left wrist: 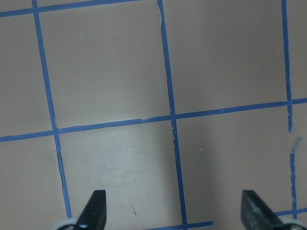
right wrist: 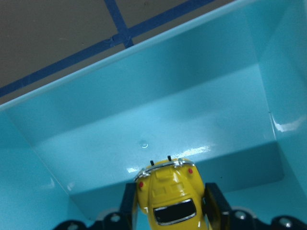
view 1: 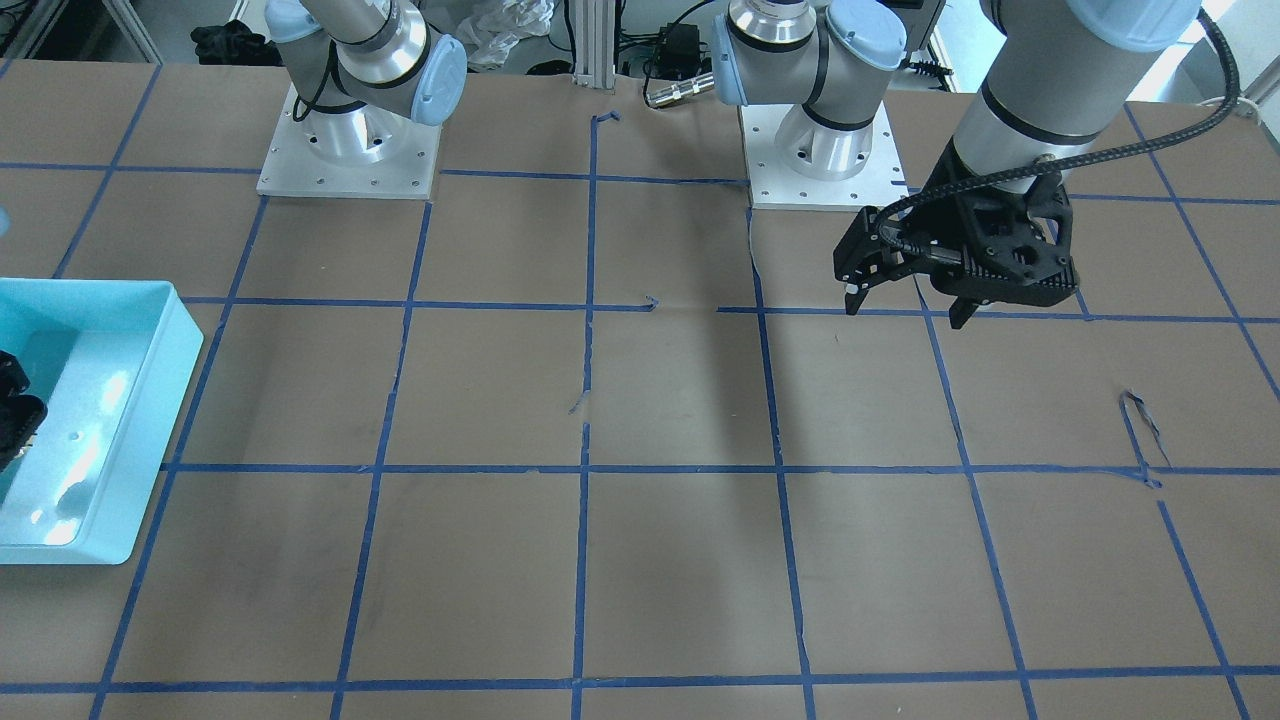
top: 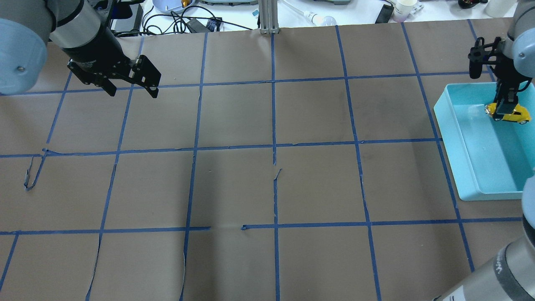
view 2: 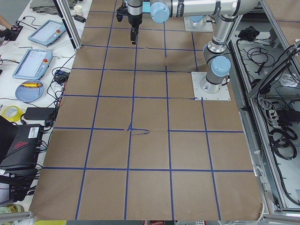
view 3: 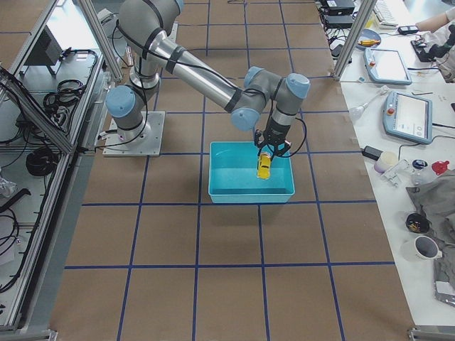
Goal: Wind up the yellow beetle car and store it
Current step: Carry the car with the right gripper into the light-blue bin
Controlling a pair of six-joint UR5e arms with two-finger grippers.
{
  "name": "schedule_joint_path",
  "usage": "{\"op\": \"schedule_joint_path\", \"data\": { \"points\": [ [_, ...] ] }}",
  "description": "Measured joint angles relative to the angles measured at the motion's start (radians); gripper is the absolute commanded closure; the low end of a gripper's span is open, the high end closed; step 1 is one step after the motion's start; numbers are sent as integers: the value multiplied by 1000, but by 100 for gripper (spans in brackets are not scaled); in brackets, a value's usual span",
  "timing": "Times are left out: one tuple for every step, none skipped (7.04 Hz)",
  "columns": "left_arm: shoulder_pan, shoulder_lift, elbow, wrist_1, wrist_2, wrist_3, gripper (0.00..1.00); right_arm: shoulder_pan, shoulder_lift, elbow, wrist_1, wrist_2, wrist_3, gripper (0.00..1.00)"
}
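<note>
The yellow beetle car [top: 509,113] is small and glossy, with dark windows. My right gripper [top: 504,104] is shut on it and holds it above the light blue bin [top: 455,154], near the bin's far end. In the right wrist view the car [right wrist: 168,196] sits between the two fingers [right wrist: 128,201], its rear towards the bin floor [right wrist: 158,129]. It does not touch the floor. It also shows in the exterior right view [view 3: 264,165]. My left gripper [top: 133,93] is open and empty, above the brown table at the far left [view 1: 905,312].
The bin stands at the table's right end [view 3: 250,193], partly cut off by the frame edge [view 1: 165,420]. Blue tape lines grid the brown table, with a loose torn strip [top: 31,175] at the left. A bench with cables and a cup [top: 402,9] lies beyond the far edge.
</note>
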Motion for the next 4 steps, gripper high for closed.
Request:
{"op": "schedule_joint_path", "data": {
  "points": [
    [0,0,-1,0,1,0,0,-1,-2,37,-19,-2,4,100],
    [0,0,-1,0,1,1,0,-1,-2,66,-25,-2,1,100],
    [0,0,-2,0,1,1,0,-1,-3,85,-28,-2,-8,95],
    [0,0,-3,0,1,1,0,-1,0,96,-30,-2,-17,60]
  ]
}}
